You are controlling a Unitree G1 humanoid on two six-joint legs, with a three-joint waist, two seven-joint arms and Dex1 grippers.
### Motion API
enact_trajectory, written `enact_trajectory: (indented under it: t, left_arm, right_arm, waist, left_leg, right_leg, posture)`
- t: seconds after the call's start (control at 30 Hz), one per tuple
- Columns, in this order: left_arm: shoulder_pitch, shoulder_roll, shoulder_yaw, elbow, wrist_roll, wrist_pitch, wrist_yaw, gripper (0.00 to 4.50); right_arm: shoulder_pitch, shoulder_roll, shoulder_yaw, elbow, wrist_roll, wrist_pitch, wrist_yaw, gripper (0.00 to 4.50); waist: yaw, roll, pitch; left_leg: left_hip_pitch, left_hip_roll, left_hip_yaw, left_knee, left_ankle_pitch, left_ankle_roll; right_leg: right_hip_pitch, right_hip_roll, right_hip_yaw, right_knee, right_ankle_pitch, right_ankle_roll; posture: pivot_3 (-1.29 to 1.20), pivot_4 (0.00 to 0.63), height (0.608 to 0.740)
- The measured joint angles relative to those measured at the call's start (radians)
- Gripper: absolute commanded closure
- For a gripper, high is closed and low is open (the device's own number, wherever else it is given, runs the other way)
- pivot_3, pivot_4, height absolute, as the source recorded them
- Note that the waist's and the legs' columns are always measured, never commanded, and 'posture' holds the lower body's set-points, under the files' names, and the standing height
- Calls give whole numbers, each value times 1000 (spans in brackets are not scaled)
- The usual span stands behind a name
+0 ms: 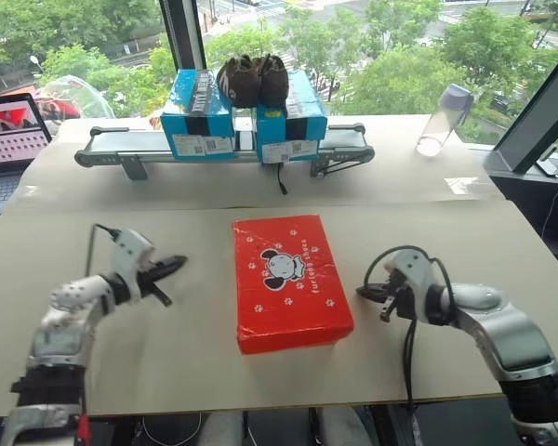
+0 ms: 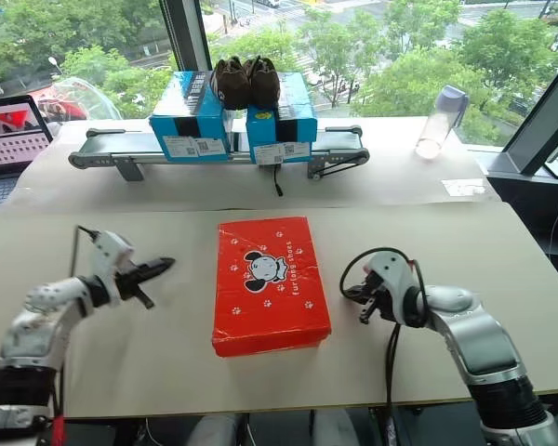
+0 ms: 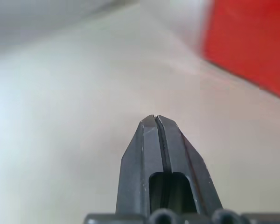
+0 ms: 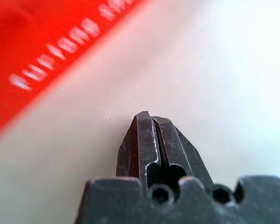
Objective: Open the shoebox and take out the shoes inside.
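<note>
Both hands lay nearest the viewer, one on either side of the closed shoebox (image 1: 290, 282). The left hand (image 1: 174, 267) hovered above the table (image 1: 465, 242) with its two black fingers pressed together and holding nothing, its tip aimed toward the box's left long edge but well apart from it. The right hand (image 1: 366, 293) was likewise closed and empty, pointing at the right long edge from just beside the box.

The shoebox rested flat at the centre of the table, lid on top, its cartoon mouse and white paw prints facing up; its short front wall faced the robot. No shoes from inside it could be seen. Beyond it, on the far table, two blue boxes (image 1: 199, 118) sat on a small conveyor (image 1: 121, 149) with a pair of dark brown fuzzy shoes (image 1: 252, 80) on top; a laptop (image 1: 9, 139) and a clear bottle (image 1: 444, 119) stood to either side.

The task appeared to be at its start, with the lid yet to be raised. Which side carried the hinge could not be told. To open it well, one closed fingertip would probably need to slide under the lid's free lip and lift, while the other hand steadied the base. A light cardboard box would likely skid or lift whole if pushed unsupported.
</note>
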Motion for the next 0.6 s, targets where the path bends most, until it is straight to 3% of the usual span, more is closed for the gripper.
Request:
enact_trajectory:
  t: [0.2, 0.33, 0.47, 0.6]
  left_arm:
    - [-50, 83, 9, -89, -132, 117, -138, 4500]
    - [-48, 203, 39, -262, -297, 279, -260, 3594]
    - [-57, 367, 88, -379, -447, 471, -338, 2153]
    - [-152, 485, 66, -471, -524, 589, -371, 823]
  right_arm:
    - [-33, -121, -23, 114, -15, -101, 85, 4448]
    - [-35, -195, -60, 104, 53, -107, 201, 4500]
    - [-46, -220, -80, 89, 94, -105, 264, 4500]
    - [-95, -162, -55, 92, 93, -142, 270, 4500]
  waist:
    - [1, 0, 2]
    - [-5, 0, 4]
    - [-12, 0, 5]
    - [-9, -1, 6]
  left_leg:
    - [-2, 0, 0, 0, 0, 0]
    - [-1, 1, 0, 0, 0, 0]
    - [0, 3, 1, 0, 0, 0]
    - [0, 5, 1, 1, 0, 0]
  right_leg:
    - [-1, 0, 0, 0, 0, 1]
    - [-1, 0, 0, 0, 0, 0]
    - [-1, 2, 0, 2, 0, 0]
    - [-1, 4, 0, 1, -1, -1]
  posture:
    - [0, 150, 740]
    - [0, 150, 740]
    - [0, 150, 740]
    - [0, 150, 740]
